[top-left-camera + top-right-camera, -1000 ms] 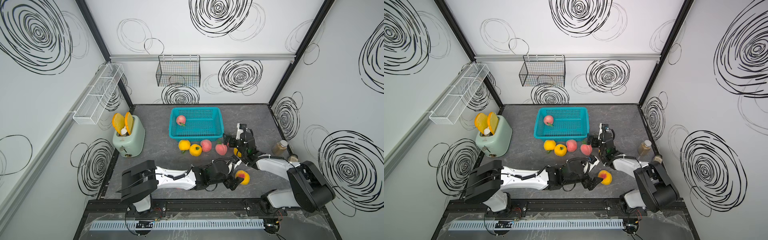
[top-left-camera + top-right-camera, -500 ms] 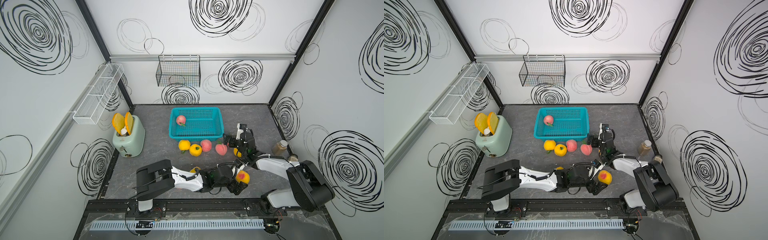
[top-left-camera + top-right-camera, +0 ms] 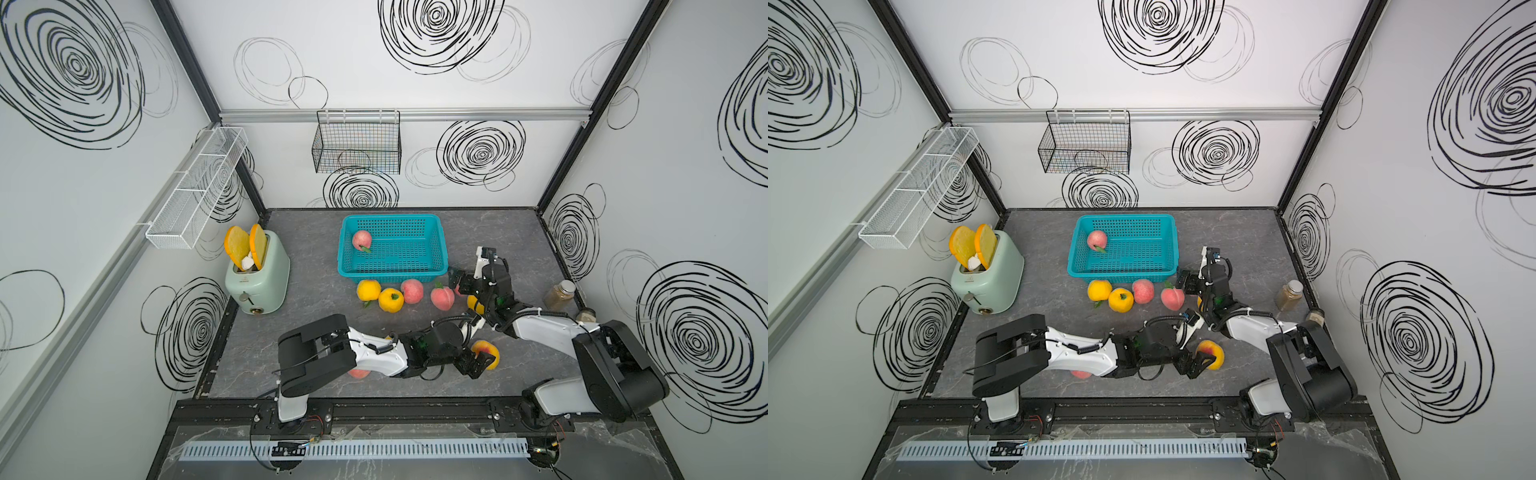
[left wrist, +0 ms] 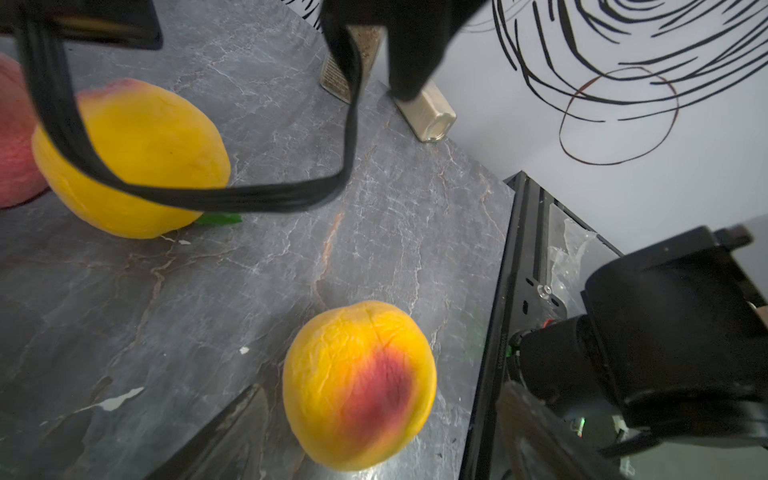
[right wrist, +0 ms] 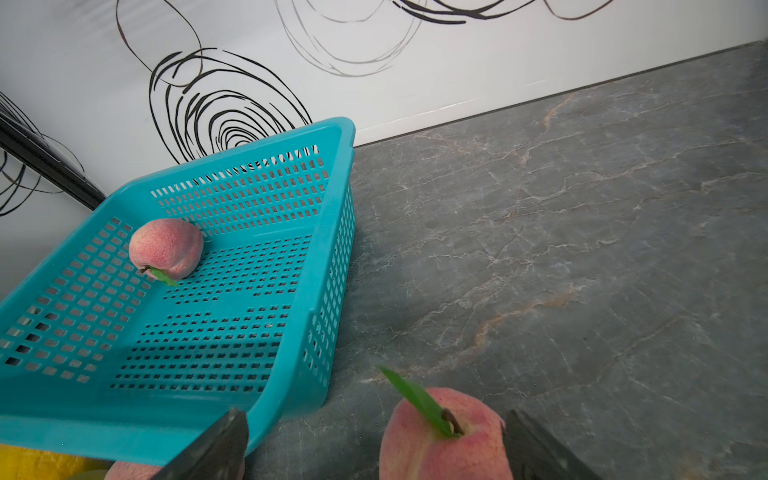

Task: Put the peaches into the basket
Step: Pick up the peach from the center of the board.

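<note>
fuzzy pink peach (image 5: pixel 166 248) lies in the turquoise perforated plastic basket (image 5: pixel 124 432); left gripper (image 3: pixel 478 362) stands spread around a blushed yellow peach (image 4: pixel 359 386), right gripper (image 3: pixel 458 282) spread around a leafy pink peach (image 5: pixel 442 440).

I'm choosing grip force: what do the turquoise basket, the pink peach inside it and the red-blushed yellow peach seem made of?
Basket: moulded plastic, smooth and slightly glossy; even slots, rounded rim.
Pink peach: probably foam or soft plastic, matte; speckled, fuzzy-looking skin.
Yellow peach: likely soft foam, matte; fine wrinkles across its skin.
</note>
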Controlling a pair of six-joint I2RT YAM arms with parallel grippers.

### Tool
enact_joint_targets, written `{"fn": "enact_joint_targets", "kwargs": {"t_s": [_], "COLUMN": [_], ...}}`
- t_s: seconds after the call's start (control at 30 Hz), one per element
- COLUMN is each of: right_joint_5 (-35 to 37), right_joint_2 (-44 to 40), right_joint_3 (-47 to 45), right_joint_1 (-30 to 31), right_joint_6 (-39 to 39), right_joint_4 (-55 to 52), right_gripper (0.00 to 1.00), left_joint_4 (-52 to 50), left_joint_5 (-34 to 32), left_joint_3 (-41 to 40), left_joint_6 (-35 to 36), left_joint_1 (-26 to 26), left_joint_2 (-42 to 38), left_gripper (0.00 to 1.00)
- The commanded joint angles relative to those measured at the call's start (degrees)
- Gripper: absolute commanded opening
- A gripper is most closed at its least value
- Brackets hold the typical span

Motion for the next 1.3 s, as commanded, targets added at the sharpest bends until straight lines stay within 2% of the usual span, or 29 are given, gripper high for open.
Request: {"fn": "enact_joint_targets", "kwargs": {"t_s": [0.0,0.27,0.4,0.97,1.27], "right_joint_5": [0.5,0.1,-3.2,-4.2,-4.0], "right_joint_2": [-1.1,-0.9,-1.6,-0.7,-1.4], "right_joint_3": [-0.4,-0.6,-1.6,-1.3,-1.5], "right_joint_1": [-0.6,-3.2,-5.2,-5.5,-5.8], "right_joint_6": [0.7,0.4,1.1,0.8,0.8], "right_joint_4": [-0.9,-1.7,-0.5,-0.2,-0.4], "right_gripper": [0.99,0.99,0.99,0.99,0.99], "left_joint_4": [1.9,-0.8,-1.2,1.0,3.0], "left_joint_5": [-0.8,0.3,1.3,8.8,10.8], "left_joint_3": [2.4,3.9,5.4,6.6,7.1], "left_joint_6": [0.2,0.4,0.7,0.3,0.3], "left_joint_1": [0.0,0.8,0.7,3.0,3.6], "left_joint_2": [0.9,3.0,5.3,9.4,10.2], "left_gripper": [0.91,0.91,0.91,0.91,0.90]}}
